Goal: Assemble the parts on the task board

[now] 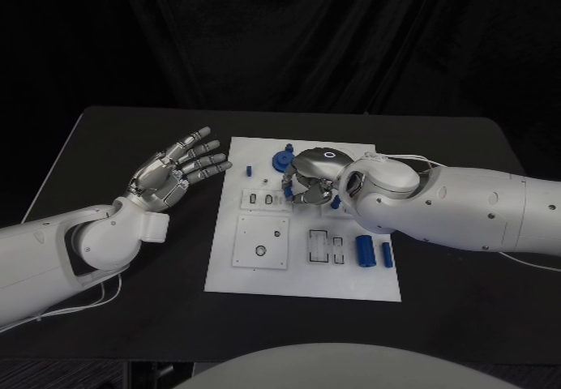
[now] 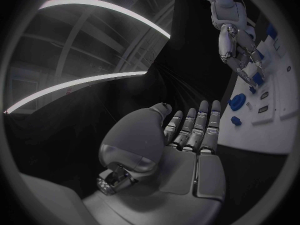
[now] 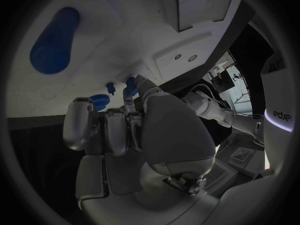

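The white task board [image 1: 304, 275] lies mid-table. My right hand [image 1: 306, 174] hovers over its far part, fingers curled down, pinching a small blue part [image 2: 255, 78] at its fingertips; the same part [image 3: 130, 82] shows in the right wrist view. Beside it a round blue part [image 1: 284, 159] stands on the board near the far edge. A small blue peg [image 1: 249, 170] sits at the board's left rim. Two blue cylinders [image 1: 365, 250] lie side by side at the right. My left hand [image 1: 175, 170] is held open, fingers spread and empty, left of the board.
White blocks with slots and holes [image 1: 261, 241] take up the board's middle, and a rectangular recess [image 1: 319, 245] lies beside the cylinders. The black table [image 1: 117, 138] runs bare around the board.
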`<state>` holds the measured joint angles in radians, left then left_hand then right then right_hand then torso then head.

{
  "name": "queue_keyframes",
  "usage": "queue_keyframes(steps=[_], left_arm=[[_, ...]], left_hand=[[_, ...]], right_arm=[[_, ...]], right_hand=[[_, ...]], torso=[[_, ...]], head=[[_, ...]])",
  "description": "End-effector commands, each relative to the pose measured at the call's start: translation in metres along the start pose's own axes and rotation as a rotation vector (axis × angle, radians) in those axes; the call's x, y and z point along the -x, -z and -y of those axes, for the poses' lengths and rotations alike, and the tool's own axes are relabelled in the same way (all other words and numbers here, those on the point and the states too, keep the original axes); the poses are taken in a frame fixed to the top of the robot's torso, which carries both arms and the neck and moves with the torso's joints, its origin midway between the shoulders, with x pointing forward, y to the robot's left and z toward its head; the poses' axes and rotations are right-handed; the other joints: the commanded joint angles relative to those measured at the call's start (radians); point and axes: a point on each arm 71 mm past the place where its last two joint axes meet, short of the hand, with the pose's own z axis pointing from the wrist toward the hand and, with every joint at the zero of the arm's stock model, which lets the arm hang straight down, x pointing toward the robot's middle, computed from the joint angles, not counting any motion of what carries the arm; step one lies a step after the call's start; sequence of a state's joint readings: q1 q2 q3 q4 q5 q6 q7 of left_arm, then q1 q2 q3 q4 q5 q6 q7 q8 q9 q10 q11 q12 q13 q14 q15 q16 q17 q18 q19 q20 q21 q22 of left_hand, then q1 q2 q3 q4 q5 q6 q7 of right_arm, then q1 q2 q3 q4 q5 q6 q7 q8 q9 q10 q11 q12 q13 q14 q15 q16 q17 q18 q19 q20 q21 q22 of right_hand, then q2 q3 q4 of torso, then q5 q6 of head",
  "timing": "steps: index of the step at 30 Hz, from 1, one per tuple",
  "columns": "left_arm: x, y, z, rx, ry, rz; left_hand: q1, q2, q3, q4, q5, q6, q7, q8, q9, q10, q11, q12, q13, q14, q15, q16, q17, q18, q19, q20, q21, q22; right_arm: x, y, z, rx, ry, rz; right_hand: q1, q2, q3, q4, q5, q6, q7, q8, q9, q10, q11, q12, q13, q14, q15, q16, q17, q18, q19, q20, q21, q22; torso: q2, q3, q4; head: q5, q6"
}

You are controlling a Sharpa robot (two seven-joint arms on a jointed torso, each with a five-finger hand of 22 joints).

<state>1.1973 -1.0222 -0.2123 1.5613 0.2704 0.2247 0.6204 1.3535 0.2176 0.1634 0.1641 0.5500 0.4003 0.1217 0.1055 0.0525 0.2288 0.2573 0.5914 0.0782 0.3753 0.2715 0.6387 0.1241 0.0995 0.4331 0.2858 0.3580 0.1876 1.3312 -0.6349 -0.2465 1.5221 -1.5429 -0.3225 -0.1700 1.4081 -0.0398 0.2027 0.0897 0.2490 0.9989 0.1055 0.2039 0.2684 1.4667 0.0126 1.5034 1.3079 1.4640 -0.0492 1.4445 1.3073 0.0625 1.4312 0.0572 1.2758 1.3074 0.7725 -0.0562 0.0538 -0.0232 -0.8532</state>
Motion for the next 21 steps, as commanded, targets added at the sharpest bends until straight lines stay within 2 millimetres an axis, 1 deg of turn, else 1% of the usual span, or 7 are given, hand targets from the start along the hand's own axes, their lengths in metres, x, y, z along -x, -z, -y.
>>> queue_keyframes(steps=[1, 5, 8, 9, 16, 18, 21], left_arm=[[-0.0014, -0.0005, -0.0008, -0.001, 0.011, -0.008], [-0.0012, -0.0007, -0.0010, 0.001, 0.010, -0.009], [-0.0011, -0.0009, -0.0011, 0.002, 0.010, -0.009], [-0.0010, -0.0009, -0.0012, 0.002, 0.009, -0.009], [-0.0018, -0.0023, -0.0023, 0.006, 0.012, -0.013], [-0.0018, -0.0024, -0.0024, 0.007, 0.012, -0.013], [-0.0013, -0.0025, -0.0024, 0.008, 0.011, -0.012]], left_hand=[[-0.009, 0.002, 0.005, 0.000, 0.003, 0.006, -0.001, 0.007, 0.001, 0.003, 0.005, 0.004, 0.000, -0.007, 0.000, 0.006, -0.002, -0.016, -0.008, -0.002, 0.005, 0.001], [-0.009, 0.002, 0.005, 0.000, 0.003, 0.006, -0.001, 0.007, 0.001, 0.003, 0.005, 0.004, 0.000, -0.007, 0.000, 0.006, -0.002, -0.016, -0.008, -0.002, 0.005, 0.001], [-0.009, 0.002, 0.005, 0.000, 0.003, 0.006, -0.001, 0.007, 0.001, 0.003, 0.005, 0.004, 0.000, -0.007, 0.000, 0.006, -0.002, -0.016, -0.008, -0.002, 0.005, 0.001], [-0.009, 0.002, 0.005, 0.000, 0.003, 0.006, -0.001, 0.007, 0.001, 0.003, 0.005, 0.004, 0.000, -0.007, 0.000, 0.006, -0.002, -0.016, -0.008, -0.002, 0.005, 0.001], [-0.010, 0.002, 0.006, 0.000, 0.003, 0.006, 0.000, 0.007, 0.001, 0.004, 0.006, 0.005, 0.000, -0.008, 0.000, 0.007, -0.002, -0.016, -0.009, -0.002, 0.005, 0.001], [-0.010, 0.002, 0.006, 0.000, 0.003, 0.006, 0.000, 0.007, 0.001, 0.004, 0.006, 0.005, 0.000, -0.008, 0.000, 0.007, -0.002, -0.016, -0.009, -0.002, 0.005, 0.001], [-0.010, 0.002, 0.006, 0.000, 0.003, 0.006, 0.000, 0.007, 0.001, 0.004, 0.006, 0.005, 0.000, -0.008, 0.000, 0.007, -0.002, -0.016, -0.009, -0.002, 0.005, 0.001]], right_arm=[[-0.0039, -0.0007, 0.0020, -0.032, 0.018, -0.026], [-0.0062, -0.0021, 0.0017, -0.032, 0.021, -0.043], [-0.0071, -0.0029, 0.0012, -0.028, 0.023, -0.050], [-0.0073, -0.0030, 0.0011, -0.027, 0.023, -0.051], [-0.0085, -0.0045, -0.0010, -0.015, 0.025, -0.061], [-0.0088, -0.0047, -0.0014, -0.010, 0.025, -0.064], [-0.0090, -0.0048, -0.0011, -0.006, 0.026, -0.068]], right_hand=[[-0.016, 0.001, -0.006, 0.001, -0.004, 0.002, -0.013, -0.013, 0.078, -0.001, 0.002, 0.002, 0.136, 0.062, -0.002, -0.001, 0.135, 0.012, -0.007, 0.000, -0.008, 0.125], [-0.028, -0.001, -0.010, 0.004, -0.018, -0.015, -0.007, -0.025, 0.079, -0.008, 0.007, -0.002, 0.129, 0.059, 0.002, -0.007, 0.130, 0.015, -0.012, 0.003, -0.020, 0.121], [-0.038, -0.003, -0.014, 0.008, -0.033, -0.044, 0.003, -0.045, 0.076, -0.015, 0.015, -0.006, 0.122, 0.056, 0.008, -0.011, 0.125, 0.017, -0.017, 0.008, -0.032, 0.117], [-0.039, -0.003, -0.014, 0.008, -0.034, -0.046, 0.004, -0.048, 0.075, -0.016, 0.016, -0.006, 0.121, 0.056, 0.009, -0.011, 0.126, 0.017, -0.017, 0.009, -0.033, 0.116], [-0.056, -0.007, -0.022, 0.015, -0.062, -0.072, 0.014, -0.069, 0.070, -0.031, 0.025, -0.015, 0.105, 0.050, 0.018, -0.023, 0.113, 0.021, -0.027, 0.017, -0.057, 0.108], [-0.059, -0.009, -0.024, 0.016, -0.069, -0.080, 0.016, -0.075, 0.068, -0.035, 0.027, -0.018, 0.100, 0.049, 0.020, -0.025, 0.112, 0.022, -0.028, 0.019, -0.060, 0.107], [-0.068, -0.019, -0.033, 0.017, -0.082, -0.116, 0.025, -0.100, 0.058, -0.060, 0.034, -0.034, 0.074, 0.043, 0.026, -0.035, 0.101, 0.026, -0.037, 0.025, -0.079, 0.100]], torso=[[0.001, 0.0008, -0.0008], [0.000, 0.0006, -0.0017], [0.000, 0.0006, -0.0022], [0.000, 0.0006, -0.0022], [0.000, 0.0012, 0.0017], [0.000, 0.0012, 0.0017], [0.000, 0.0005, 0.0018]], head=[[0.002, -0.001], [0.005, -0.002], [0.006, -0.003], [0.006, -0.003], [0.003, -0.006], [0.003, -0.006], [0.004, -0.007]])
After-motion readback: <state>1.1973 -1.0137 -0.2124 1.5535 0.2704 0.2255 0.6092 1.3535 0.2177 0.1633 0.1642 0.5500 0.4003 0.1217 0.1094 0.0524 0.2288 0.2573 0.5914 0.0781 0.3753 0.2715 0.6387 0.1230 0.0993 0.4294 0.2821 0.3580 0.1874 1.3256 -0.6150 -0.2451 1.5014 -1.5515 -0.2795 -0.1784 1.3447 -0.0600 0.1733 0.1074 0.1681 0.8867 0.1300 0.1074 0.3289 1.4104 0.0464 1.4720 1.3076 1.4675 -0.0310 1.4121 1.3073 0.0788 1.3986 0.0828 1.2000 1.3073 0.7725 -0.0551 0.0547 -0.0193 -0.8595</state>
